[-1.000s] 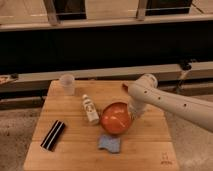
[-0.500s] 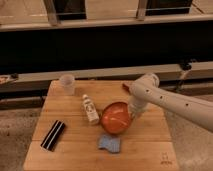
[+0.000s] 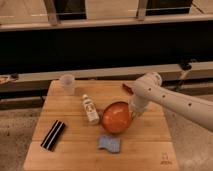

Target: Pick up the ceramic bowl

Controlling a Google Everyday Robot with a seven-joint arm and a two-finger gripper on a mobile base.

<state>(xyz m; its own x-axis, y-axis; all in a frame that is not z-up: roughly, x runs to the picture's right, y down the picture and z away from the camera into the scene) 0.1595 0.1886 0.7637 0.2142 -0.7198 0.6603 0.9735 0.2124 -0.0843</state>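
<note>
Orange-red ceramic bowl (image 3: 117,117) at the white arm's claw (image 3: 133,113), blue sponge (image 3: 109,144), black-striped case (image 3: 53,135), pale wooden table (image 3: 145,145).

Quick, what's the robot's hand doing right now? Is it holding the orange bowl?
Hand: at the right rim of the ceramic bowl, holding it up above the wooden table.

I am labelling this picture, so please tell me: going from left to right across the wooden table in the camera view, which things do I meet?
Black case → cup → bottle → sponge → ceramic bowl → gripper, at the bowl's right rim.
</note>
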